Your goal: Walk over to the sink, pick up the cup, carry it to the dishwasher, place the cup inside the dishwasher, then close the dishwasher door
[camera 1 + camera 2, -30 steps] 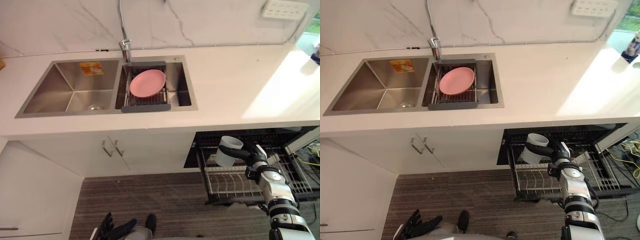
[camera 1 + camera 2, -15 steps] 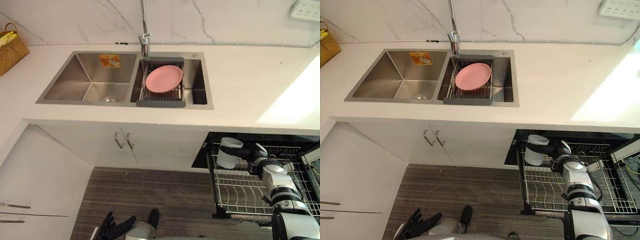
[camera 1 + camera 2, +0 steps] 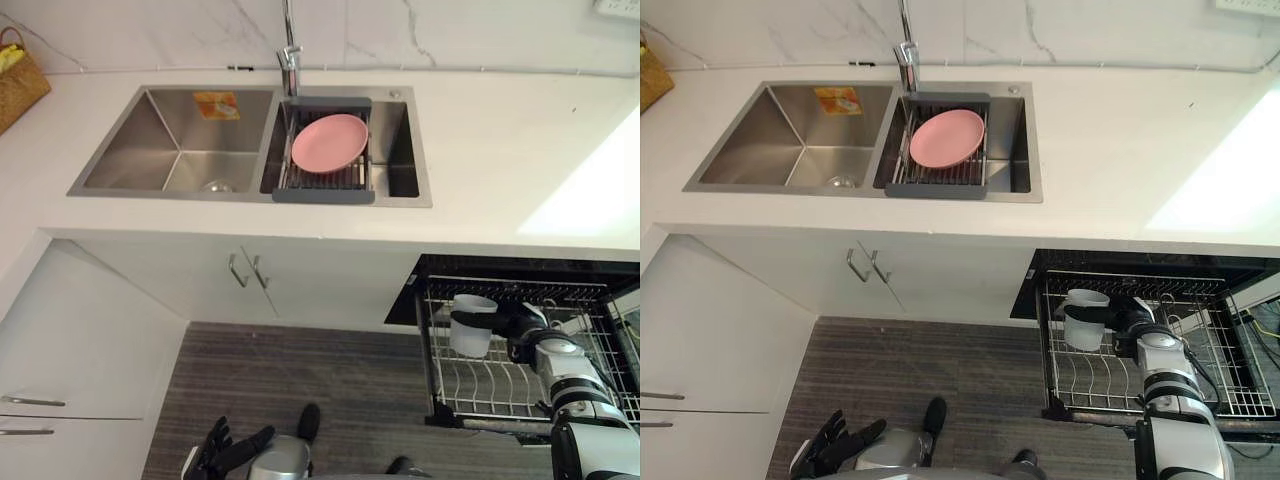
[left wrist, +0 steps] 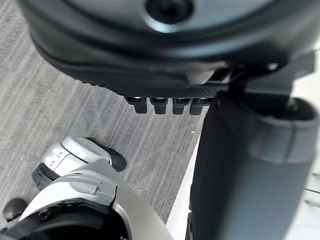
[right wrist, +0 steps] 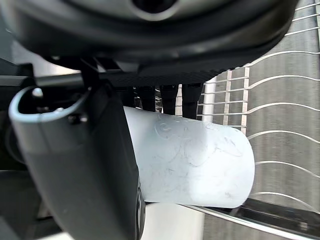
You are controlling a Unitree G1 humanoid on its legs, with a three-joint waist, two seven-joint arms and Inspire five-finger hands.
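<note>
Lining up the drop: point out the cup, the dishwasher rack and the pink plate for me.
cup [image 3: 469, 342], left eye view, lower side wall.
dishwasher rack [image 3: 1092, 377], right eye view, wire floor.
pink plate [image 3: 330, 143], left eye view, middle of its face.

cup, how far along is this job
Done: the cup is out of the sink and at the open dishwasher. In hand: the right hand grips it upright at the pulled-out rack; whether it touches is unclear. Left: set it down, let go, shut the dishwasher. The left hand hangs open.
</note>
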